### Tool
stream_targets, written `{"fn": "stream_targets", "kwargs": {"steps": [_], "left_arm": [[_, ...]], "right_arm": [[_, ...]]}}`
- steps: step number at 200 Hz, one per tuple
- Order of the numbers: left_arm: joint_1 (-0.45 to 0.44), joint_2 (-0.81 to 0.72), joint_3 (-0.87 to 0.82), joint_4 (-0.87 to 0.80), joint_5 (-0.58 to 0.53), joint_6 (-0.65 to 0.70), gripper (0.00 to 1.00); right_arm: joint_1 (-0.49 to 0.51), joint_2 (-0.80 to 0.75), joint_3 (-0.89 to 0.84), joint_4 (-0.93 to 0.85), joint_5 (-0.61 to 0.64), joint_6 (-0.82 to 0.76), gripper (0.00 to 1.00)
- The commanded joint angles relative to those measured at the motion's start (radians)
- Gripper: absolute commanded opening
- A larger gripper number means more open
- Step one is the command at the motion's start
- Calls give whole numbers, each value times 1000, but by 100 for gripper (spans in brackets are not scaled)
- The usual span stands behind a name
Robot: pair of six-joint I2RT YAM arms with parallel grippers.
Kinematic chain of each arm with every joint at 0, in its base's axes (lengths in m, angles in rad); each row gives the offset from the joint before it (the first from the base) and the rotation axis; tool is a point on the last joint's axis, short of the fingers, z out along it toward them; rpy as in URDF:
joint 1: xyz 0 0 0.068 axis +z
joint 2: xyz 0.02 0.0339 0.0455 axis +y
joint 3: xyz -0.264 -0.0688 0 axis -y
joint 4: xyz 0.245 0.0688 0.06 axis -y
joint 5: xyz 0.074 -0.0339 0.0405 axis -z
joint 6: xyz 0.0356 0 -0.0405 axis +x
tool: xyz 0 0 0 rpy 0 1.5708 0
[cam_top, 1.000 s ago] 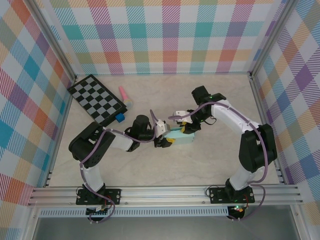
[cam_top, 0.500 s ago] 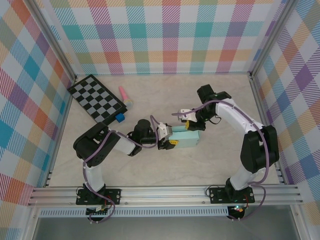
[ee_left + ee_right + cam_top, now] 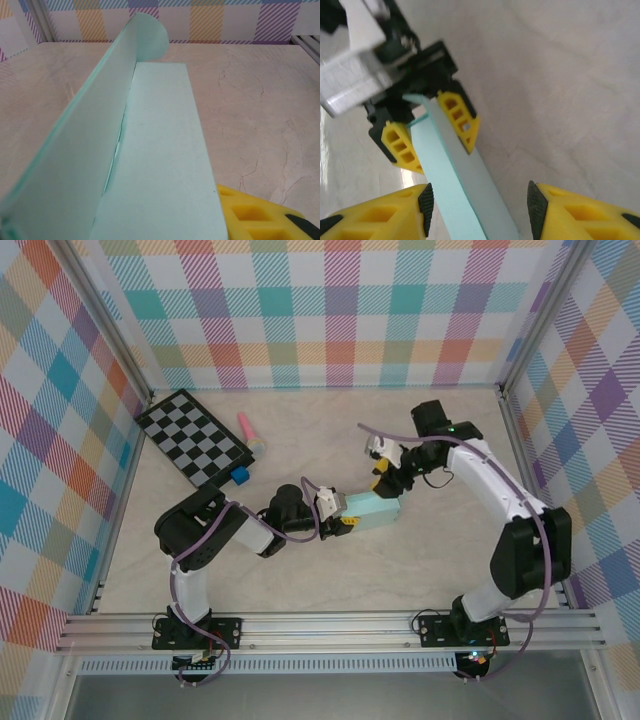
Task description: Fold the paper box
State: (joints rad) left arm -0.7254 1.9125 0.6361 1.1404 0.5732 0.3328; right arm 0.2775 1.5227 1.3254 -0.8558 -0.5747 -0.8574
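Lying mid-way across the table (image 3: 300, 575), paper box (image 3: 372, 510): we see one long flap (image 3: 95, 130) standing upright.
Left gripper (image 3: 343, 524): clamped on the box's left end.
Right gripper (image 3: 384, 472): jaws apart now, lifted off after its pinch.
Meaning: we judge that crease pressed and the next flap due.

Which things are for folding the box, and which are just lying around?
For the job:
- paper box
- left arm's fingers, gripping one end of it
- right arm's fingers, open on either side of it

Just lying about:
- checkerboard
- small blue cube
- pink stick
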Motion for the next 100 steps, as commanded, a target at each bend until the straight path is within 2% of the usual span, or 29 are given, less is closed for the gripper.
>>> {"fn": "stream_targets", "kwargs": {"steps": [1,13,28,44,53,65,88,100], "left_arm": [[-13,-7,-1,23,-9,16,44],[-13,-9,1,15,-9,18,44],[-13,-10,4,6,-9,19,44],[-13,-12,9,-4,-9,21,44],[-14,-12,11,-9,-6,21,44],[-14,-14,12,-14,-6,23,44],[-12,-16,11,-16,-10,22,44],[-14,-18,10,-19,-10,23,44]], "right_arm": [[-101,-105,-14,177,-19,404,60],[-169,-109,16,158,37,586,61],[-245,-70,80,52,132,834,56],[-302,3,138,-96,142,975,47],[-336,17,104,-92,57,1023,43],[-374,13,25,-24,-63,1057,44],[-389,54,-20,7,-247,1109,58],[-380,107,-7,-37,-349,1120,61]]}}
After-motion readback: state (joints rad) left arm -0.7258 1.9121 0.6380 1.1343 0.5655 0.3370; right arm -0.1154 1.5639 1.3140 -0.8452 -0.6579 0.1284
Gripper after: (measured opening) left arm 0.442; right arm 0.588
